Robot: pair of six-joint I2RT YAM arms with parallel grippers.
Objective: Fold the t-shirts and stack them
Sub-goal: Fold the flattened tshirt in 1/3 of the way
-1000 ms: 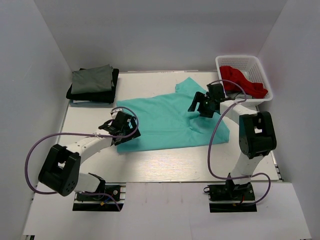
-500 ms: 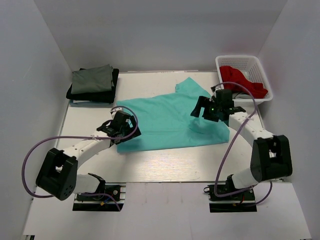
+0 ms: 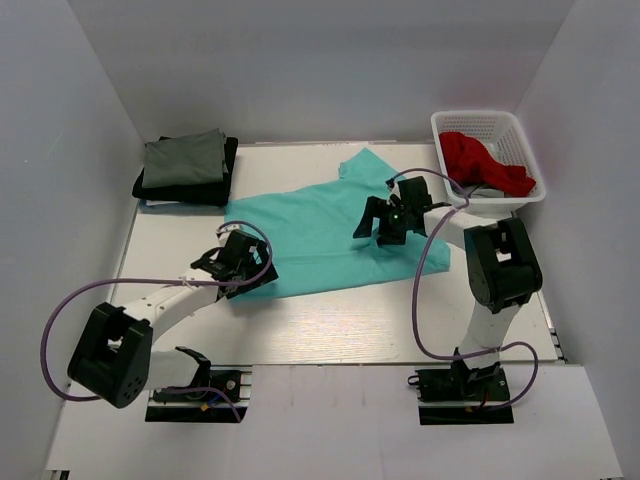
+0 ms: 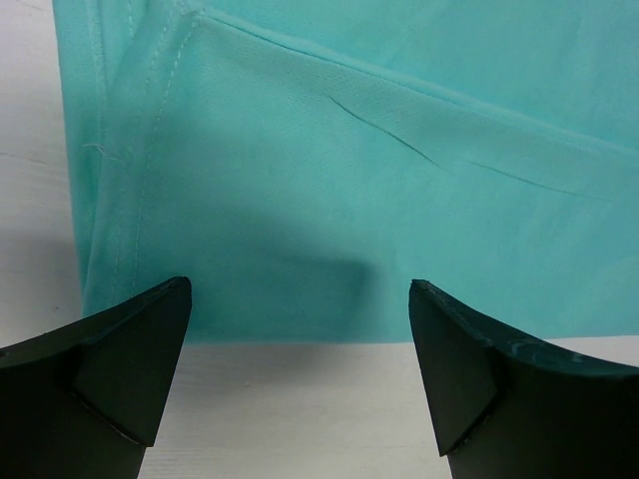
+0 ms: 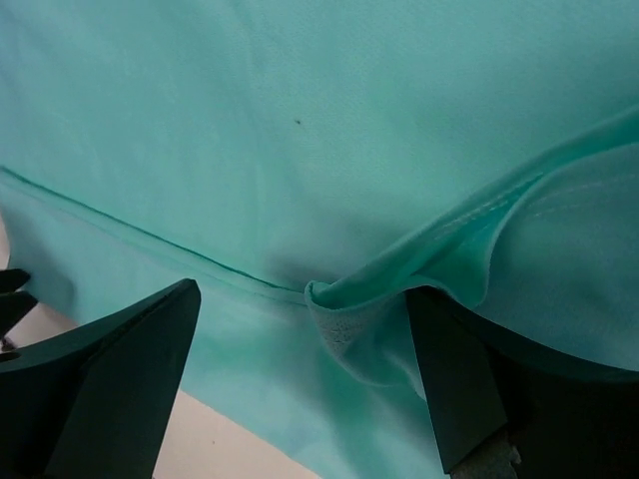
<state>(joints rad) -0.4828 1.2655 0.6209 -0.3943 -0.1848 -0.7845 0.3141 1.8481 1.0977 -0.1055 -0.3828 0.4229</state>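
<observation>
L gripper (image 4: 300, 287): jaws fully open, empty, over near hem of teal t-shirt (image 3: 310, 225), spread flat on table (image 3: 340, 325). R gripper (image 5: 303, 291): wide open, straddling raised fold, not clamped.

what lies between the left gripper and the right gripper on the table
The teal t-shirt, spread out, covers the stretch between the left gripper at its near hem and the right gripper; the top view shows it.

Grey-green t-shirt (image 3: 185, 158) hides most of black t-shirt (image 3: 170, 192).
</observation>
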